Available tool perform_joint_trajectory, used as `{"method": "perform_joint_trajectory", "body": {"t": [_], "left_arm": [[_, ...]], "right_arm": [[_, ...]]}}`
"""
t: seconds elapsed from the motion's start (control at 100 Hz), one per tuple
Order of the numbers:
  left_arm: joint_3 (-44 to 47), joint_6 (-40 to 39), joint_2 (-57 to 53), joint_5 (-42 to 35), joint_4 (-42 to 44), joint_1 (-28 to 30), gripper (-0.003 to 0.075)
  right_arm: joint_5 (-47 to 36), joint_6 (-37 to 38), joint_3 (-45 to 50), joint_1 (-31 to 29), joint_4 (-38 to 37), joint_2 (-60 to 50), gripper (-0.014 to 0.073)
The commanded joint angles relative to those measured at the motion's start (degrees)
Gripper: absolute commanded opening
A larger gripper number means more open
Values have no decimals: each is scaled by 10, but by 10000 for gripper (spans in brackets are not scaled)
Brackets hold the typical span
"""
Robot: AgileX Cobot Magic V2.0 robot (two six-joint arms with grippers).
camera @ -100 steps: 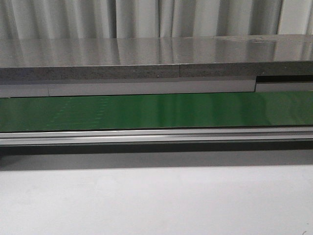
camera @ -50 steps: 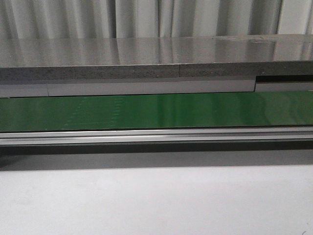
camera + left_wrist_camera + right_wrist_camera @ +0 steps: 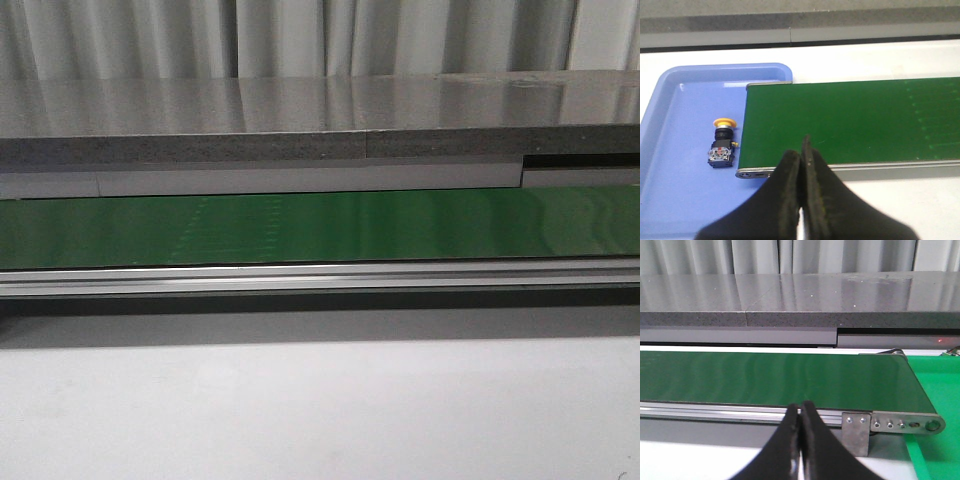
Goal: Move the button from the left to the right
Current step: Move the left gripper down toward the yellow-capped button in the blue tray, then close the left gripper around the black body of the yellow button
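Count: 1 button (image 3: 722,141), 1 blue tray (image 3: 670,100), 1 green conveyor belt (image 3: 850,120), 2 grippers. Front view shows only the belt (image 3: 320,228), its metal rail (image 3: 320,278), a grey counter (image 3: 300,120) behind and white table (image 3: 320,410) in front; no arm or button visible there.

Left wrist view: the left gripper (image 3: 801,155) has its black fingers pressed together, nothing between them. The button lies in the tray, at approx 10 o'clock from the fingertips, apart from them, just beside the belt's end edge; the belt's end overlaps the tray's inner side.

Button look: round yellow-orange cap, black collar, black boxy body w/ tiny red and blue marks. It lies on its side, cap end toward the tray's far rim, body toward the gripper.

Right wrist view: the right gripper (image 3: 801,415) is also closed tight, empty, fingertips over the belt's near rail. At approx 3 o'clock from it, a metal end bracket (image 3: 895,424) w/ bolts, then a green surface (image 3: 935,390) past the belt's end.
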Motion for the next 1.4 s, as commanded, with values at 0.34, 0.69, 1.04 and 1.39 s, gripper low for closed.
{"method": "perform_joint_trajectory", "body": {"t": [0.34, 0.69, 1.04, 1.39], "left_arm": [[-49, -5, 134, -27, -12, 0, -20], [-49, -5, 143, -23, -12, 0, 141], [-49, -5, 143, -38, -6, 0, 662], [-49, -5, 143, -57, 18, 2, 565]], "right_arm": [[-47, -2, -9, 2, -4, -12, -67], [-47, -2, -9, 2, -4, -12, -67], [-47, -2, -9, 2, -4, -12, -67], [-47, -2, -9, 2, -4, -12, -67]]}}
